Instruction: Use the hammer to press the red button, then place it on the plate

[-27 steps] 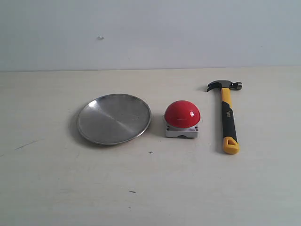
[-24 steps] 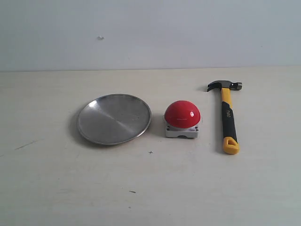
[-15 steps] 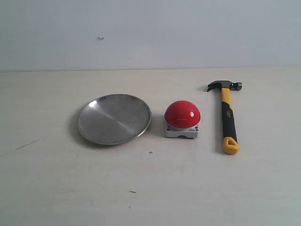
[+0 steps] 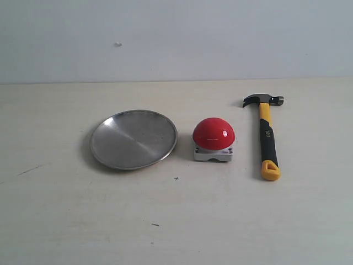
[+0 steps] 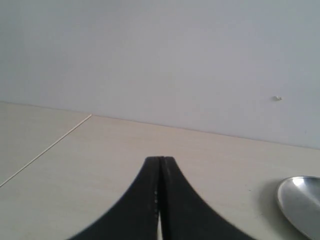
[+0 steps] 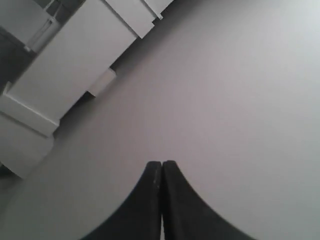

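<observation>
The left end effector is seen pressed together, with the plate lying ahead of it on the table. The right end effector is likewise pressed together.

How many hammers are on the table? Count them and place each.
1. The hammer lies flat right of the red button, apart from it, head toward the wall. None looks hidden.

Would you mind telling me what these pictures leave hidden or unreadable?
Exterior view: neither arm is in frame; the lettering on the hammer handle is too small to read.
Left wrist view: the plate is cut off by the picture's edge; the left gripper hides the table behind it.
Right wrist view: only the right gripper and grey background; nothing of the task shows.
</observation>
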Controlling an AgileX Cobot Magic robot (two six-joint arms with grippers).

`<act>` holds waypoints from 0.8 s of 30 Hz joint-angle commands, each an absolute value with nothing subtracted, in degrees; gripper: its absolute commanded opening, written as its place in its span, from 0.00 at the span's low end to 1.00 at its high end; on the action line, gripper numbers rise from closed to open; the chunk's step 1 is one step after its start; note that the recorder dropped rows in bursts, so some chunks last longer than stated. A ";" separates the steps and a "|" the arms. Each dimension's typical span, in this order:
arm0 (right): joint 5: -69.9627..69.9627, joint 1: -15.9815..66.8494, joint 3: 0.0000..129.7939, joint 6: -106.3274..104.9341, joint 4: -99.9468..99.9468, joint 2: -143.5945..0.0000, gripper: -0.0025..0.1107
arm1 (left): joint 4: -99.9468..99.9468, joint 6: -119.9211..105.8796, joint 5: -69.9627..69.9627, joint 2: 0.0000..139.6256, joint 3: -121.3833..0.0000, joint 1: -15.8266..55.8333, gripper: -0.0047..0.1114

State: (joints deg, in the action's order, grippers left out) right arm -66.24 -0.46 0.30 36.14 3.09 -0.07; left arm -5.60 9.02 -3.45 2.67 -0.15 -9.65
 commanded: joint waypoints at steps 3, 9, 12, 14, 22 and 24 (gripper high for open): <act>-61.20 -0.71 0.00 43.22 0.00 0.00 0.02 | -5.81 9.23 -3.29 2.42 0.00 -9.58 0.04; -47.26 -0.71 0.00 38.69 10.80 0.00 0.02 | -5.81 9.23 -3.29 2.42 0.00 -9.58 0.04; -41.44 -0.71 0.00 31.64 15.74 0.00 0.02 | -5.81 9.23 -3.29 2.42 0.00 -9.58 0.04; -41.47 -0.71 0.00 29.34 19.93 0.00 0.02 | -5.81 9.23 -3.29 2.42 0.00 -9.58 0.04; -35.17 -0.71 8.78 8.76 29.92 -11.20 0.03 | -5.81 9.23 -3.29 2.42 0.00 -9.58 0.04; -32.71 -0.71 13.82 3.89 30.03 -17.02 0.03 | -5.81 9.23 -3.29 2.42 0.00 -9.58 0.04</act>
State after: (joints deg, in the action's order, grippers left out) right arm -36.38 -0.46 8.57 11.59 29.53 -10.93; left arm -5.60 9.02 -3.45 2.67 -0.15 -9.65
